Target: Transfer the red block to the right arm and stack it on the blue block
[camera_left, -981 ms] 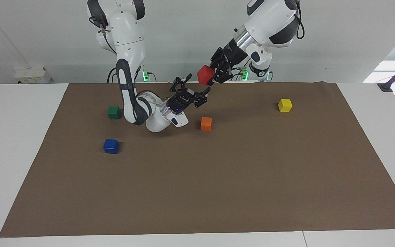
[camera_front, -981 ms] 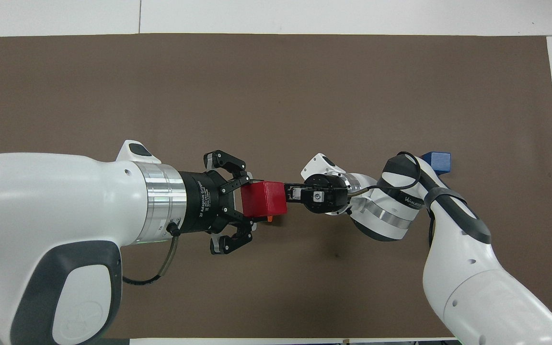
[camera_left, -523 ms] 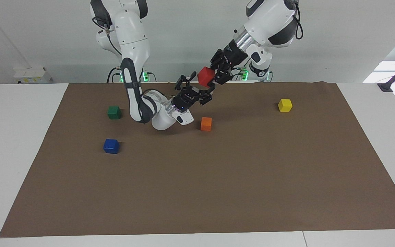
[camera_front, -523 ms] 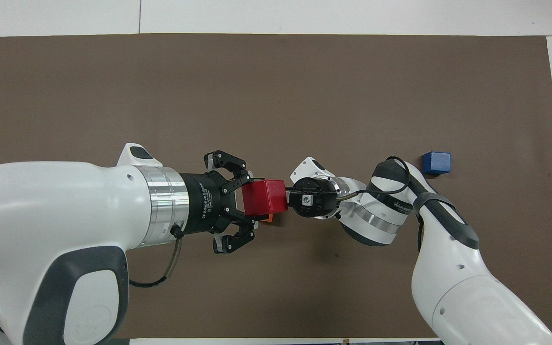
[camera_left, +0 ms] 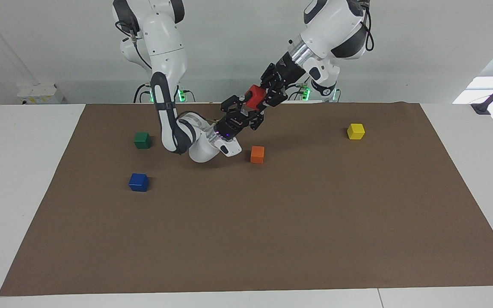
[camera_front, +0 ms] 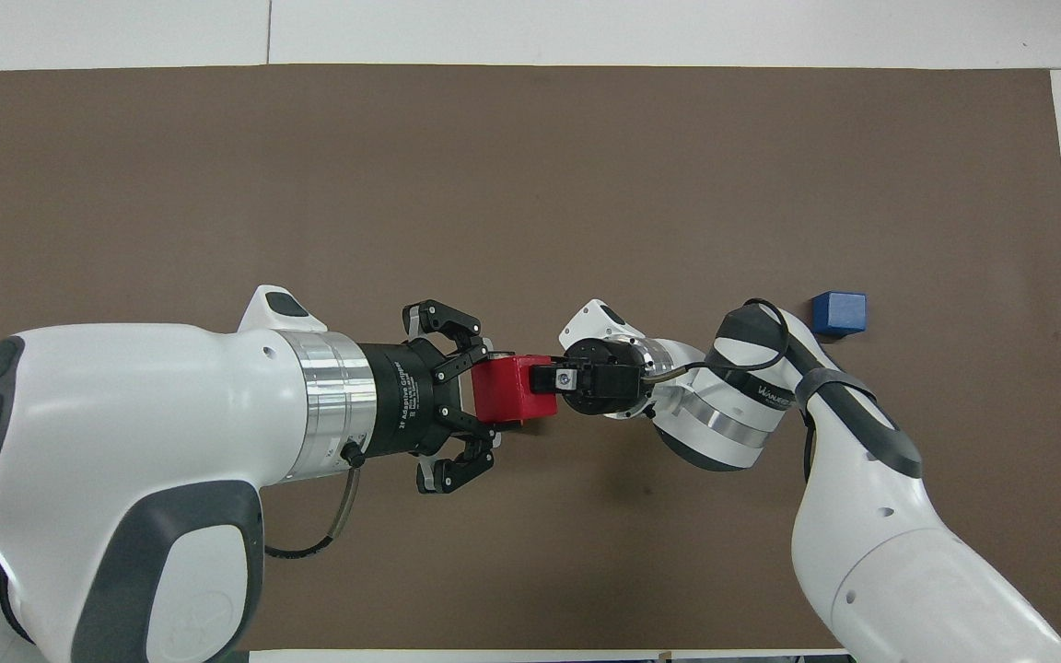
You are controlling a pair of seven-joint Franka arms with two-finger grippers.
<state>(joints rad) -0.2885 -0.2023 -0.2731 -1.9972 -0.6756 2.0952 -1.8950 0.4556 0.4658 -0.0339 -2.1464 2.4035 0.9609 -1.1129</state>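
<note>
Clearly, in the facing view the left gripper (camera_left: 260,99) pinches the red block (camera_left: 255,96) in the air over the bench (camera_left: 272,222); the right gripper (camera_left: 241,110), fingers spread, half hides it. Overhead, the red block (camera_front: 505,390) shows between both grippers, the blue block (camera_front: 839,313) sits well apart, and the arms hide the orange cube.

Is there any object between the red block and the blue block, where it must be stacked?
Nothing visible but the right arm stands in the way. The red block is up in the air in the left gripper, with the right gripper at it. The blue block has a bare top; the green block lies apart, nearer the robots.
</note>
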